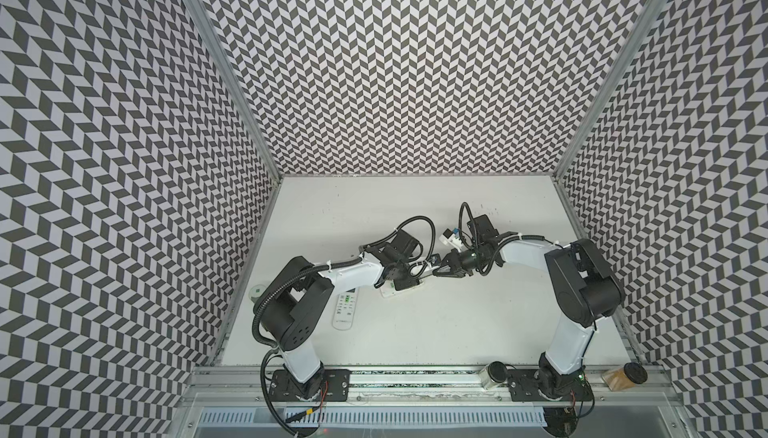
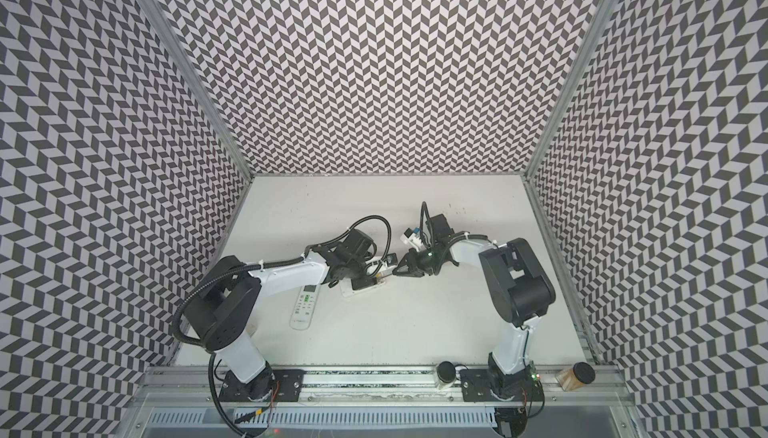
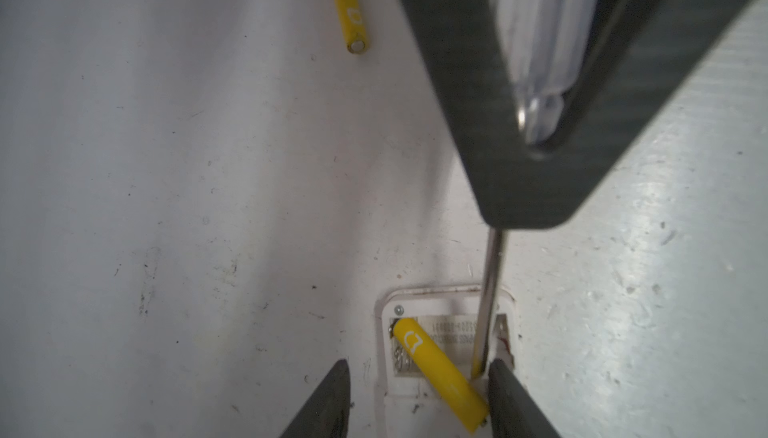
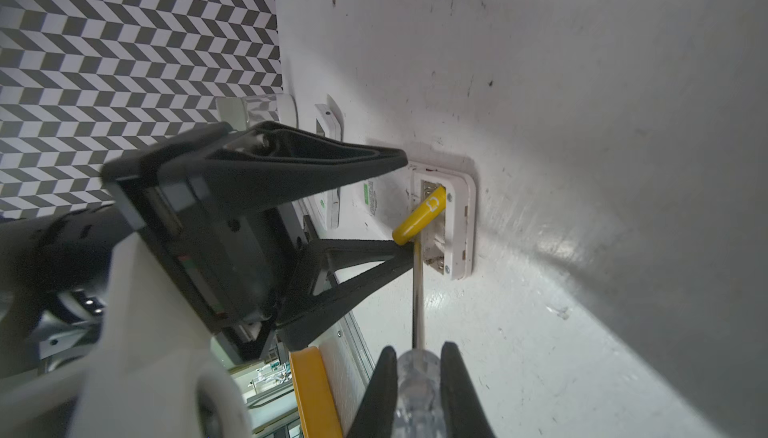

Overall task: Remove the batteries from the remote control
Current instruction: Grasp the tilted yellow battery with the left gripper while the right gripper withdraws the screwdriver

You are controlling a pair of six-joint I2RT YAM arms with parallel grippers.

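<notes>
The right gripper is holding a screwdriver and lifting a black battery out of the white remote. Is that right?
Almost. The battery is yellow, not black. The right wrist view shows it: the right gripper holds the screwdriver, and its tip is at the raised end of the yellow battery, which tilts up out of the white remote.
</notes>
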